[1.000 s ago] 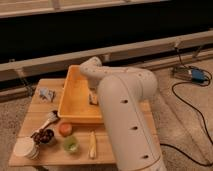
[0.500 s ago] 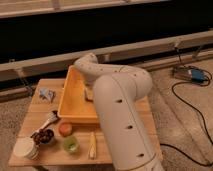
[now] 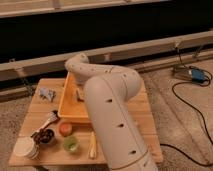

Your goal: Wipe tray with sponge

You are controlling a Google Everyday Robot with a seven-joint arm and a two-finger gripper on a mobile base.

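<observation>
Arm: the white arm (image 3: pixel 107 105) has swung leftward over the last second — its elbow sat over the right side of the tray, and now the wrist end reaches to the tray's left part.
Gripper: the gripper (image 3: pixel 78 93) is down inside the tray, around the middle of its length, fingers closed; the thing between them is too small to make out, so whether it has the sponge I cannot tell.
Tray: the tray (image 3: pixel 65 102) sits in the middle of the wooden table (image 3: pixel 150 117), unmoved across the three moments, long side running near to far.
Sponge: not visible on its own — if it is in the tray, it is under or at the gripper tip.
Bystanders: grey-blue rag (image 3: pixel 46 93) far left of the tray; white tub (image 3: pixel 25 148), dark bowl (image 3: pixel 45 136), round orange-red fruit (image 3: pixel 65 128) and green cup (image 3: pixel 70 144) on the near left — all unmoved.
Meaning: the sideways sweep with closed fingers low in the tray reads as a wiping stroke under way; more of the tray floor likely remains to cover.
</observation>
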